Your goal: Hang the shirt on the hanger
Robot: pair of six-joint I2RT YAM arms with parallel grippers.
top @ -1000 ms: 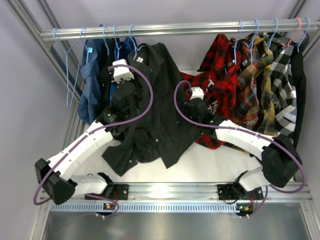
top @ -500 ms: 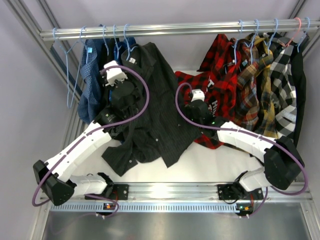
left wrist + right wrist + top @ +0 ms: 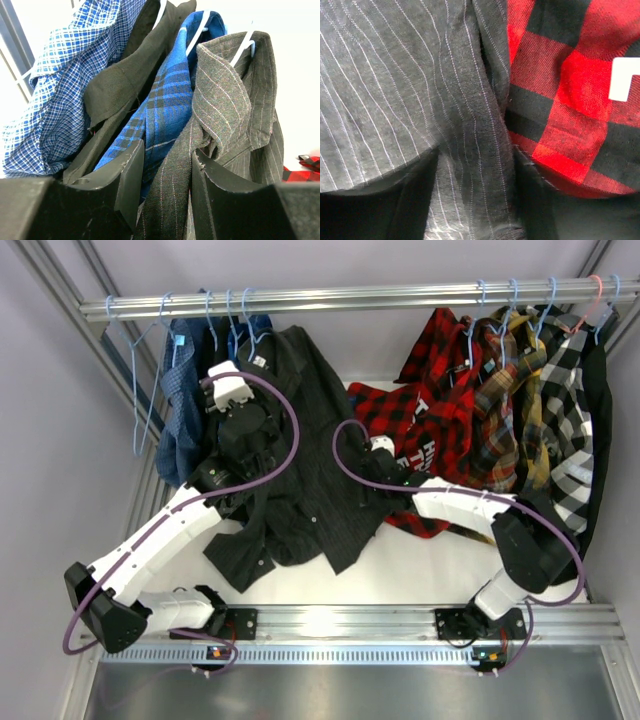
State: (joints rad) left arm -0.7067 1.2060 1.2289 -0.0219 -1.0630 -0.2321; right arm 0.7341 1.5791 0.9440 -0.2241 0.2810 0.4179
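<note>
The pinstriped shirt (image 3: 310, 440) hangs on its light-blue hanger (image 3: 244, 46) at the rail (image 3: 380, 298), tail trailing onto the worktop (image 3: 420, 560). The left gripper (image 3: 167, 200) is clamped on the shirt's front edge, and the right gripper (image 3: 475, 210) is clamped on a fold. Hanging seems nearly done; the next move likely calls for gentle release.

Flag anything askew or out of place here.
The shirt hangs crooked: collar up on the hanger at the rail, body slanting down and bunched on the table. The left end effector and right end effector both pinch its fabric.
</note>
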